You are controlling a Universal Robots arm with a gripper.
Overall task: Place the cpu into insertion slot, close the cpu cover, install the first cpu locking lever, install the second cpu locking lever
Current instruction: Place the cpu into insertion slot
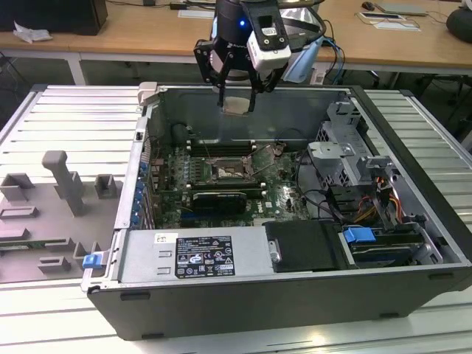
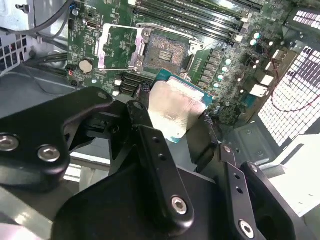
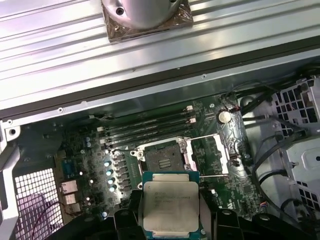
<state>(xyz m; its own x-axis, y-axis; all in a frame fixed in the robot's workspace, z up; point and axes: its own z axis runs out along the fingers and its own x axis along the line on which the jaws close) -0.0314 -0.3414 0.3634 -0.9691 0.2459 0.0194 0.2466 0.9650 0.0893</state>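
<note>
I see the gripper (image 1: 236, 103) clamped on the cpu (image 1: 236, 105), one black finger on each of two opposite edges. The cpu is a flat square with a pale, brushed-metal face and a thin green rim, clear in both wrist views (image 2: 175, 112) (image 3: 171, 205).

It hangs in the air over the far part of the open case (image 1: 258, 313), well above the board and touching nothing but the fingers (image 2: 145, 100). The case is a dark tower laid on its side, with grey sheet-metal walls and a perforated panel.

On the green board, the socket (image 3: 164, 161) lies bare, a dark square of fine contacts inside a silvery frame. The cpu cover (image 2: 117, 47), a thin shiny metal frame, is swung open beside it. Long black memory slots (image 3: 145, 127) run along the socket's far side. A grey box with a white label (image 1: 195, 254) fills the case's near edge.

The case sits on a ribbed aluminium table (image 1: 66, 110). A matt grey block fixture (image 1: 63, 184) stands on the exterior view's left, and wooden desks (image 1: 413, 44) line the far side of the room.
</note>
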